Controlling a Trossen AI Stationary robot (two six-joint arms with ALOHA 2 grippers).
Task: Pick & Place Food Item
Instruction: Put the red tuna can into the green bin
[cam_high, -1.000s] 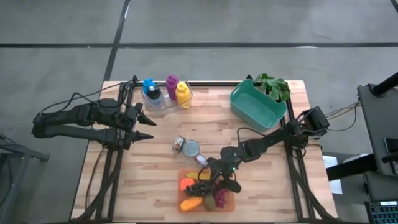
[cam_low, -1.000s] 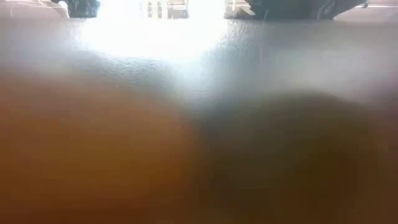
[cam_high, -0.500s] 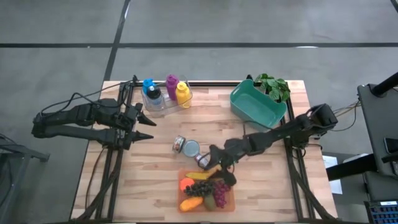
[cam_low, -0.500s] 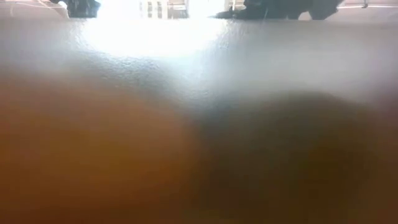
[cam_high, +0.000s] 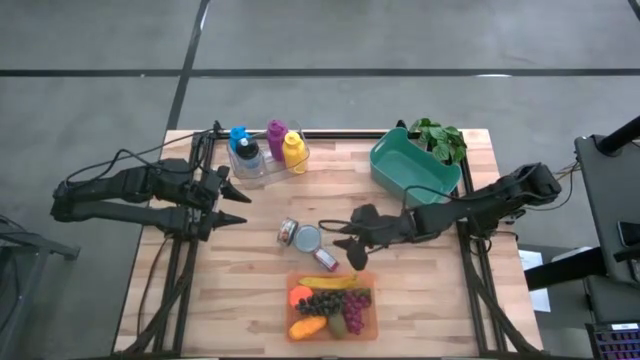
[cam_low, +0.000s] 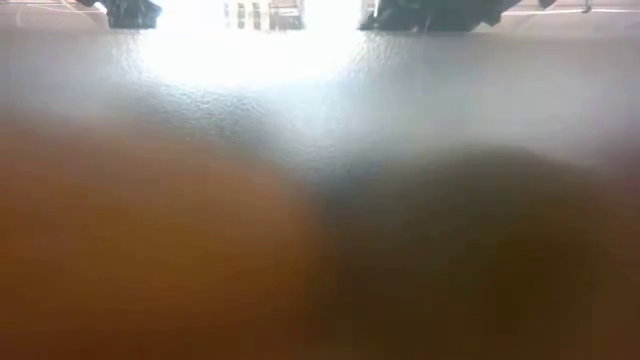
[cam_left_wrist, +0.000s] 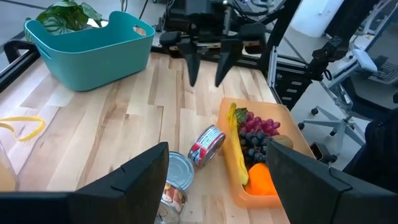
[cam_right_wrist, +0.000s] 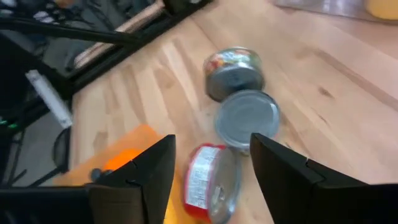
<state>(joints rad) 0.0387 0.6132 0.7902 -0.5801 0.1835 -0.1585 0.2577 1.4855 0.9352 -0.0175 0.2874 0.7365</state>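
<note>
Right gripper (cam_high: 340, 233) empty, jaws half-spread, above table (cam_high: 250, 280); red-label can (cam_high: 326, 259) lies at 7 o'clock, nearest. Left gripper (cam_high: 232, 205) parked, jaws apart.

robot lab, concrete floor (cam_high: 400, 40), office chair (cam_left_wrist: 348, 118)

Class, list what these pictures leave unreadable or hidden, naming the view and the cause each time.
- Low view: everything is blurred by an orange shape close to the lens.
- Can labels: too small in high view.
- Teal bin contents: wall hides them in left wrist view.
- Yellow loop: cut off by the edge.
</note>
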